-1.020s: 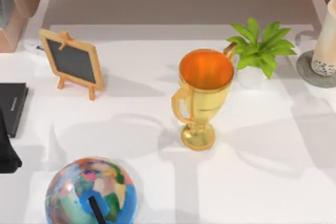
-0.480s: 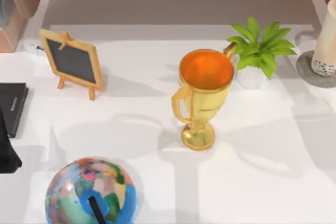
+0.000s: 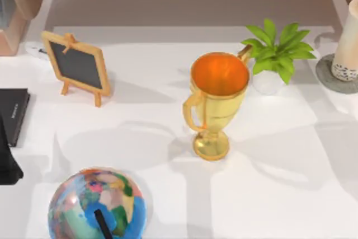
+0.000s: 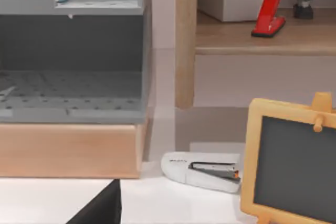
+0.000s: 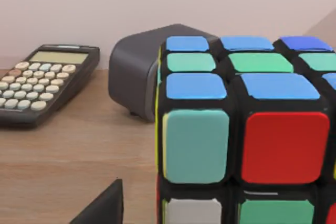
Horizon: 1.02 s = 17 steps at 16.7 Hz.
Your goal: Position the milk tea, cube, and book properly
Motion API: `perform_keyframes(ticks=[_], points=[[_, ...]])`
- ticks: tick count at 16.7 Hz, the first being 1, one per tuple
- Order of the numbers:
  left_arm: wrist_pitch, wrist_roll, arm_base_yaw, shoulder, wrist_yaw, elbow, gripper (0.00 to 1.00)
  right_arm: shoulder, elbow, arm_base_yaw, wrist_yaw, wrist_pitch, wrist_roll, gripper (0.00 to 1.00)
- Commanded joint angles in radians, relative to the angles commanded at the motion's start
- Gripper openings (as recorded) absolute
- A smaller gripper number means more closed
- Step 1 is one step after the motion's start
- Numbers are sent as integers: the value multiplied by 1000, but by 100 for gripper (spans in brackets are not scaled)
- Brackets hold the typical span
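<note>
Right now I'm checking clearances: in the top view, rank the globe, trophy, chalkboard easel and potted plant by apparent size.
1. Globe, though cut off by the frame's edge.
2. Trophy.
3. Chalkboard easel and potted plant look alike; I won't rank them.

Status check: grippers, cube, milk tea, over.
Cube close before right wrist, on wood beside calculator. Milk tea on coaster, table's right edge. Trophy mid-table.

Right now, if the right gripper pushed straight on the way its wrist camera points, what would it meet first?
Most likely the cube, which sits close ahead on the wooden surface. The dark grey object and calculator lie farther off to one side, though depth is hard to judge.
</note>
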Motion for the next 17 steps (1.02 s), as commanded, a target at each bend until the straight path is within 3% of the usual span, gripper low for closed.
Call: perform_keyframes(ticks=[9, 17], points=[[0, 0, 0, 0, 0, 0, 100, -102, -93, -20, -18, -4, -1, 100], [0, 0, 0, 0, 0, 0, 100, -706, -673, -111, -118, -27, -6, 100]])
